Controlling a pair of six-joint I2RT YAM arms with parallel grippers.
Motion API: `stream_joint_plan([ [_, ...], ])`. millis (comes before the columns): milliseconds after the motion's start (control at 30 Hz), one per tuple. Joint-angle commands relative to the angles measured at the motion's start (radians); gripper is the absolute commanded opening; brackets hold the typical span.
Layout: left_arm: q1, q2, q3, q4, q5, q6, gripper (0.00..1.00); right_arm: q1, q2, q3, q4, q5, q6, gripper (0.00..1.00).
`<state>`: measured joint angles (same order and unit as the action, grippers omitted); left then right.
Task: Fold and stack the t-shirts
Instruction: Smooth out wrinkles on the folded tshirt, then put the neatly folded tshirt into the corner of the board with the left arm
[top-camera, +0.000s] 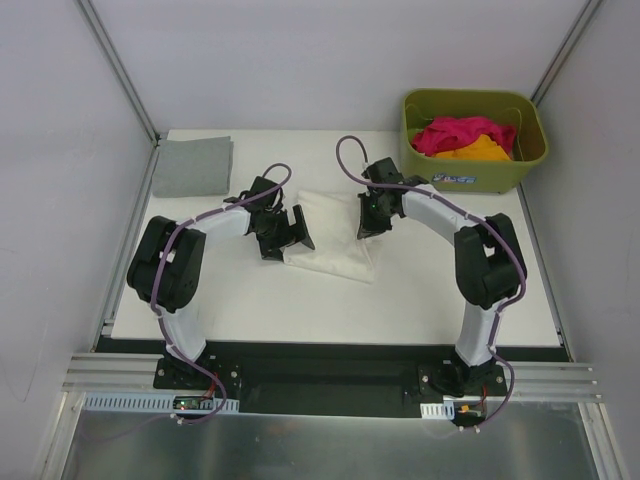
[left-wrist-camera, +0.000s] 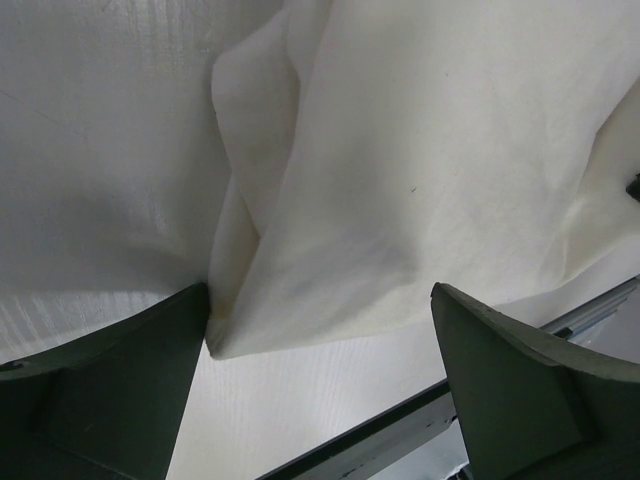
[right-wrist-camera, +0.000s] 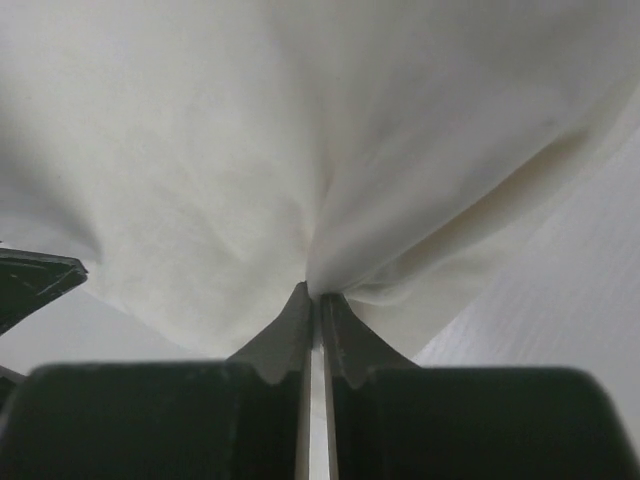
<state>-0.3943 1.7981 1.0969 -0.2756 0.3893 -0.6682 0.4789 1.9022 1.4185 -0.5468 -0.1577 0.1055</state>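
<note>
Right gripper (right-wrist-camera: 320, 297) is pinched tight on a fold of the cream shirt (right-wrist-camera: 200, 150), and cloth fans up out of the shut jaws. Left gripper (left-wrist-camera: 320, 300) is wide and holds nothing. A shirt corner hangs between its fingers, touching the inner face of the one on that view's left and clear of the other.

My read of the step: straighten the folded shirt's edge with the right gripper, then let go.
- Push left in deeper before closing, or it nips only the tip of the corner.
- Ease the edge straight, don't drag. The table (top-camera: 250, 300) looks smooth, so the bottom layer may slide.

The cream shirt sits mid-table between the grippers, folded into a fairly flat rectangle. Grey shirt (top-camera: 193, 166) lies flat at the far left, well apart. Basket (top-camera: 530, 150) is at the far right with a pink shirt (top-camera: 455, 132) and an orange shirt (top-camera: 482, 150) heaped in it.

Can't make out:
- how many layers the right pinch holds
- the cream shirt's side edges, which the arms cover from above
- collar and sleeves
- anything under the pink and orange shirts

Both wrist views are too close to show the shirt's outline.
</note>
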Motion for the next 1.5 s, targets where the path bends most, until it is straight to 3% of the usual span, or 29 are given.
stream_joint_plan([
  [0, -0.012, -0.039, -0.031, 0.003, -0.009, -0.014, 0.94, 0.001, -0.106, -0.027, 0.091, -0.105, 0.081, 0.03],
  [200, -0.012, -0.065, -0.019, 0.003, 0.005, -0.002, 0.95, -0.037, -0.137, -0.073, 0.149, -0.161, 0.125, 0.03],
  [400, -0.012, -0.088, -0.046, 0.003, -0.017, -0.004, 0.97, -0.129, -0.129, -0.265, 0.321, -0.284, 0.203, 0.02],
  [700, -0.012, -0.100, -0.034, -0.025, -0.058, 0.021, 0.99, -0.204, -0.103, -0.365, 0.308, -0.206, 0.192, 0.10],
  [800, -0.012, -0.094, 0.006, -0.056, -0.044, 0.058, 0.99, -0.217, -0.118, -0.375, 0.292, -0.186, 0.178, 0.17],
  [933, -0.012, -0.079, 0.073, -0.099, -0.079, 0.107, 0.99, -0.217, -0.134, -0.360, 0.239, -0.161, 0.151, 0.40],
  [1067, -0.012, -0.034, 0.176, -0.151, -0.159, 0.160, 1.00, -0.215, -0.202, -0.323, 0.174, -0.151, 0.099, 0.53],
  [1233, -0.012, 0.088, 0.283, -0.206, -0.133, 0.171, 0.99, -0.217, -0.356, -0.320, 0.094, -0.100, 0.048, 0.97],
  [1467, -0.018, 0.233, 0.395, -0.232, -0.138, 0.160, 0.99, -0.215, -0.526, -0.365, -0.016, 0.007, 0.007, 0.97],
])
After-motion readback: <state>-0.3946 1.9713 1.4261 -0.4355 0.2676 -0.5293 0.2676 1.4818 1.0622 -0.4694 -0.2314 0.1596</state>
